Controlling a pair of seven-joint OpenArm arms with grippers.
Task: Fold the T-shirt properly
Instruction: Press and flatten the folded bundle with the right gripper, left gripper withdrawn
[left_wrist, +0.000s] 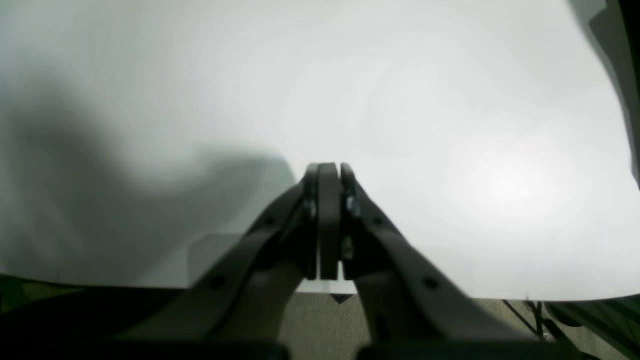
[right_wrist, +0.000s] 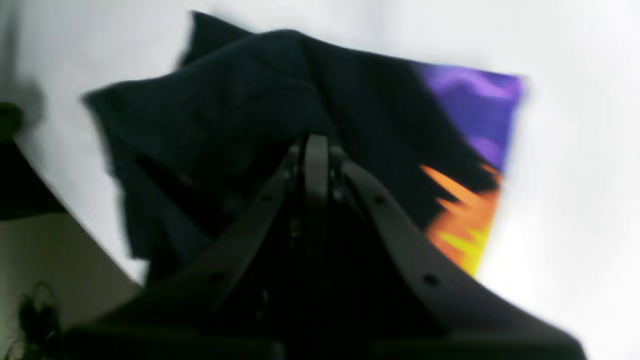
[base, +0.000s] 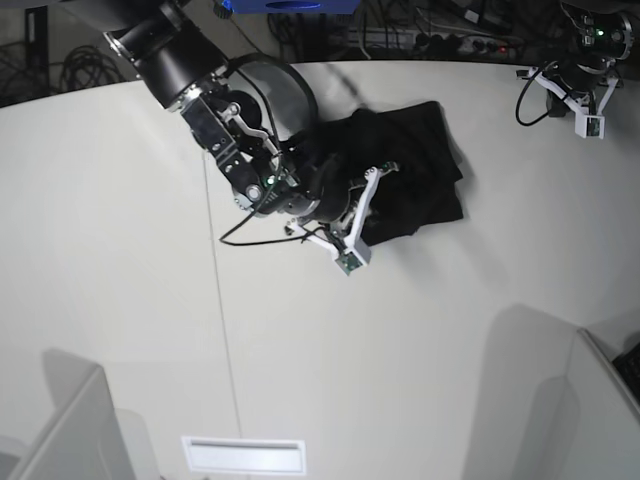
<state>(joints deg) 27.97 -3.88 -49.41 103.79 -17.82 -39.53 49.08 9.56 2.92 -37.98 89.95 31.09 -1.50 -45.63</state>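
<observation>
The right gripper (right_wrist: 310, 145) is sitting nearest the lens in its wrist view, its jaws drawn together directly over the black cloth of the T-shirt (right_wrist: 260, 115); whether a pinch of fabric is lying between them is not showing, so I cannot tell. In the base view this gripper (base: 375, 190) is pressing in at the garment's left side.

The T-shirt (base: 410, 170) is lying bunched on the white table (base: 120, 250), toward the far edge and a little right of the table's middle. It is partly gathered, with layers overlapping. Right of the gripper, a turned-over corner is exposing the print (right_wrist: 475, 150): purple above, orange and yellow below.

Judging by the slack folds, the cloth is behaving as soft, light and limp, likely to sag and drag when lifted. Taking hold at a hem corner or shoulder seam, not the heaped middle, looks the sounder choice.

Farther right of the T-shirt, well apart from it, the left gripper (left_wrist: 330, 172) is hanging over bare table with its jaws pressed together on nothing.

No label, brand or legible writing is showing in any view.
</observation>
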